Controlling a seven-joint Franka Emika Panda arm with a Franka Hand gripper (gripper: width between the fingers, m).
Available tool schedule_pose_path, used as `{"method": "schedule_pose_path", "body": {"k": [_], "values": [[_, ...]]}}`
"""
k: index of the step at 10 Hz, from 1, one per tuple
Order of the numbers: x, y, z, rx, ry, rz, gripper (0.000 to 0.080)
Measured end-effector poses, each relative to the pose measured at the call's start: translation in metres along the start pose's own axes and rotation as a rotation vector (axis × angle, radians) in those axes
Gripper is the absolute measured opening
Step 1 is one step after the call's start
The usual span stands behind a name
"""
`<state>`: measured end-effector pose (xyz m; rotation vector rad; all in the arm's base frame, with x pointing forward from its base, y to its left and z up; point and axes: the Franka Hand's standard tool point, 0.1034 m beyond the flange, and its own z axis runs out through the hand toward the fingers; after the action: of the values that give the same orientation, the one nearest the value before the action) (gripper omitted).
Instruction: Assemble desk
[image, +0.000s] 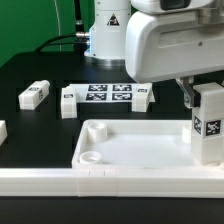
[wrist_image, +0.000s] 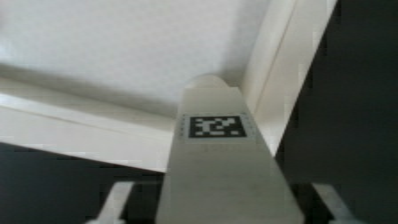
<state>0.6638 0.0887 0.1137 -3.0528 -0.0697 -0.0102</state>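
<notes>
Near worktop (image: 40, 62) edge on the exterior view's right: leg (image: 208, 126) held upright in tabletop (image: 140, 150) corner
fingers (image: 187, 93): clamped on leg
tip: keep leg straight, turn to screw in

Green backdrop (image: 35, 20), black table (image: 30, 75).
Backdrop at far left in the exterior view; 1 dark cable (image: 62, 38) along the table's far edge; even, soft light.

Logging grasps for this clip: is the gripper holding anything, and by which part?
A white desk leg, clamped at its upper end by the gripper; the lower end stands in the tabletop's corner socket.
</notes>
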Motion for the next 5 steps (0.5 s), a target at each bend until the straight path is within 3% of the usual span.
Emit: {"method": "schedule_pose_path", "body": {"k": [5], "values": [[0.0003,0.0002,0.0004,0.027,-0.004,0.537,0.0288]]}}
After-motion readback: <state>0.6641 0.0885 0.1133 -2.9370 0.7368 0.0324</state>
